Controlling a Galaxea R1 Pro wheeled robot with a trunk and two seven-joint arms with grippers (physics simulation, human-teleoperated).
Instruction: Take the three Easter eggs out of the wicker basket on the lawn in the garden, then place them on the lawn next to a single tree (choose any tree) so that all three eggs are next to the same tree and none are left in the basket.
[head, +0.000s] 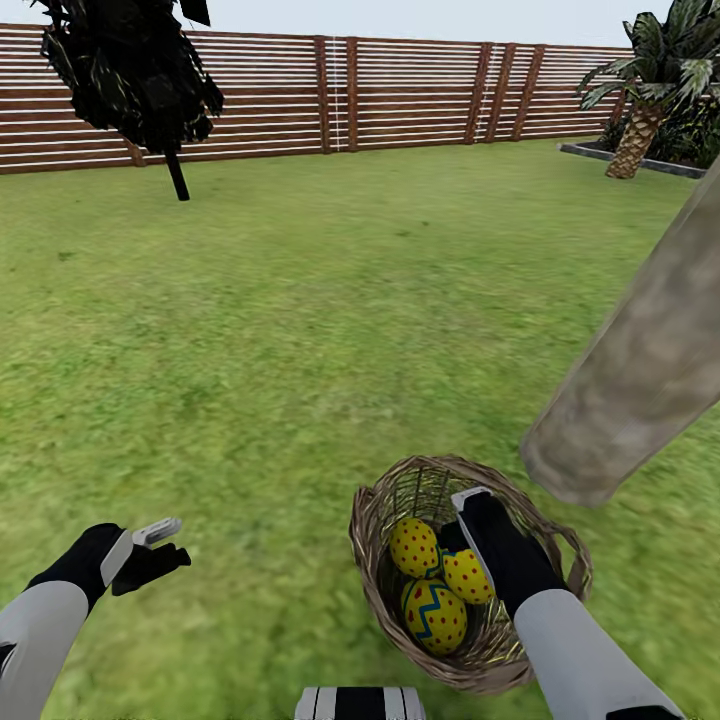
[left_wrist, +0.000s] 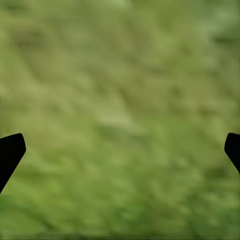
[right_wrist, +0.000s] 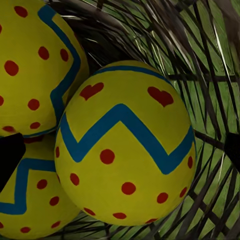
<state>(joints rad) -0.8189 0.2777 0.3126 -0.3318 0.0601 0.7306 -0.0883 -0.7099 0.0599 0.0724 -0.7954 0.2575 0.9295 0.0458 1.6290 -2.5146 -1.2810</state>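
Three Easter eggs (head: 437, 582) unmoved inside the wicker basket (head: 560, 545) beside the tree (head: 640, 370), right end effector (head: 458, 530) spread wide around one for grasping, left end effector (head: 150, 548) open, idle.

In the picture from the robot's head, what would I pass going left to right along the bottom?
Left gripper over the lawn → wicker basket holding the Easter eggs → right gripper reaching into the basket → pale tree trunk.
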